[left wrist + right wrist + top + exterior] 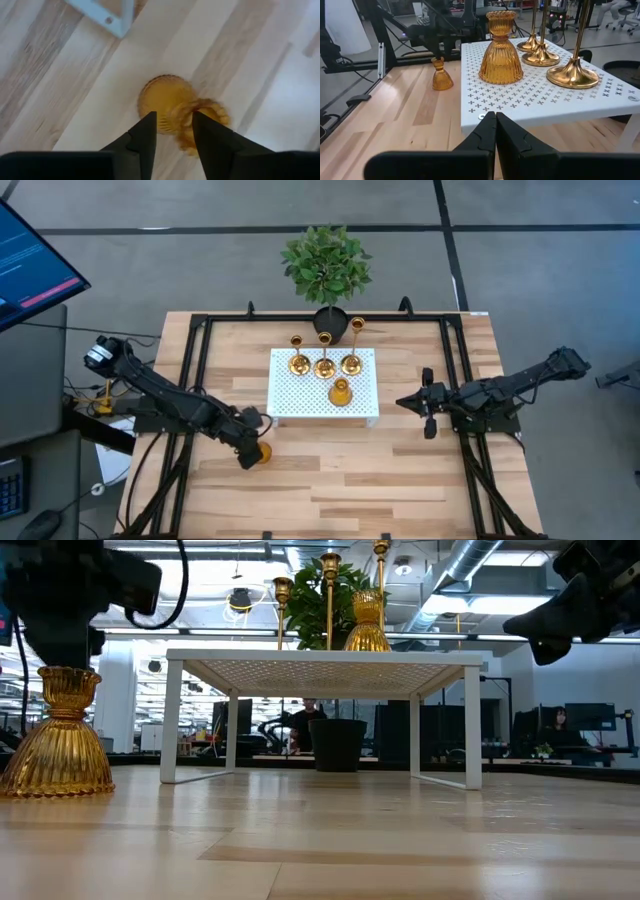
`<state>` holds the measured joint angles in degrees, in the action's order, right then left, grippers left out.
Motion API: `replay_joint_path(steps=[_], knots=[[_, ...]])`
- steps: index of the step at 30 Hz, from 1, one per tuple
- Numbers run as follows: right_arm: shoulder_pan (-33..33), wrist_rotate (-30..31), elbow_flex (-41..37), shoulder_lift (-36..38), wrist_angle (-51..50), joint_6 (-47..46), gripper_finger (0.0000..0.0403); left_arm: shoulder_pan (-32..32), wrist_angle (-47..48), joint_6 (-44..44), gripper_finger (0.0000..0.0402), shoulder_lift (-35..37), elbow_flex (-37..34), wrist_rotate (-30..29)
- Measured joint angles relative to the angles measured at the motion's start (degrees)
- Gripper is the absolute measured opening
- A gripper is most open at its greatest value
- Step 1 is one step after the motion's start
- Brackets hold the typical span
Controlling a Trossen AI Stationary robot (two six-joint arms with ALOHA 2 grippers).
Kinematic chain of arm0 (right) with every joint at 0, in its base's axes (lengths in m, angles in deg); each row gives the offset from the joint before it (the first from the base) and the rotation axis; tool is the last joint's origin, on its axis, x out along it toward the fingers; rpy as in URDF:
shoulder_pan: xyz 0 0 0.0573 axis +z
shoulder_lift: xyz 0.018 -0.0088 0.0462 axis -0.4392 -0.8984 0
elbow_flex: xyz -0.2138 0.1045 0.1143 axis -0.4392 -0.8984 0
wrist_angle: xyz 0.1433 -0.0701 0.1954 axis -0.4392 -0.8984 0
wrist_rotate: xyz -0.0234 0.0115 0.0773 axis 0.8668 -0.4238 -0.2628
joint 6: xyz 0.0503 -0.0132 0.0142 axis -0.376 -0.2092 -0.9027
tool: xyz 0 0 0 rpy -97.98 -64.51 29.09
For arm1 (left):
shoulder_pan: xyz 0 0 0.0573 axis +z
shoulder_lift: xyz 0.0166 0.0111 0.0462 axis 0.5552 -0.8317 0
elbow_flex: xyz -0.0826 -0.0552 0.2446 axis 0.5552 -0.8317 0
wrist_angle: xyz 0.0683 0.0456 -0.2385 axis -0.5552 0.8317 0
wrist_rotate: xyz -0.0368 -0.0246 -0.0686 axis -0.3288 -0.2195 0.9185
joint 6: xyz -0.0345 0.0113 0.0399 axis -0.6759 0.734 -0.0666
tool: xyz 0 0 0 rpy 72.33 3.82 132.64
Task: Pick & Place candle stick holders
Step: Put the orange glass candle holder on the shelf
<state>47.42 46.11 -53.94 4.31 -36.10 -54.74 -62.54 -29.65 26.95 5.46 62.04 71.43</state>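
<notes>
Candle stick holder (172, 105) (short, bulbous) stands on the table (400, 480) under the left gripper's (174, 125) parted fingers; right gripper (495, 125) clenched.

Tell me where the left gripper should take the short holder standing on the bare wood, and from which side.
Probably the rim of the cup at the top, from straight above. The short holder stands upright on the table, flaring into a wide ribbed skirt below and a cup above, so the cup's rim is the first part met from above. The left gripper is over it, one finger over the cup's opening, the other outside the rim; closing lower would meet the broad skirt.
</notes>
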Motion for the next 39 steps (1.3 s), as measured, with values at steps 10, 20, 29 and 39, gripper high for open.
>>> replay_joint_path(steps=[10,20,29,39], knots=[[0.0,0.03,0.0,0.0,0.02,-0.02,0.0,0.0,-1.04,-5.28,0.0045,1.09,-2.83,0.5],[0.0,0.08,0.0,0.0,0.02,0.0,0.0,0.02,-0.1,-7.3,0.0032,7.11,-1.33,2.44],[0.02,0.09,0.0,0.0,0.02,0.0,0.0,0.02,6.5,-8.59,0.0032,9.2,9.82,1.41],[-0.02,0.11,0.0,-0.02,-0.1,0.0,0.0,6.75,24.63,-3.66,0.0032,-0.93,32.37,0.57]])
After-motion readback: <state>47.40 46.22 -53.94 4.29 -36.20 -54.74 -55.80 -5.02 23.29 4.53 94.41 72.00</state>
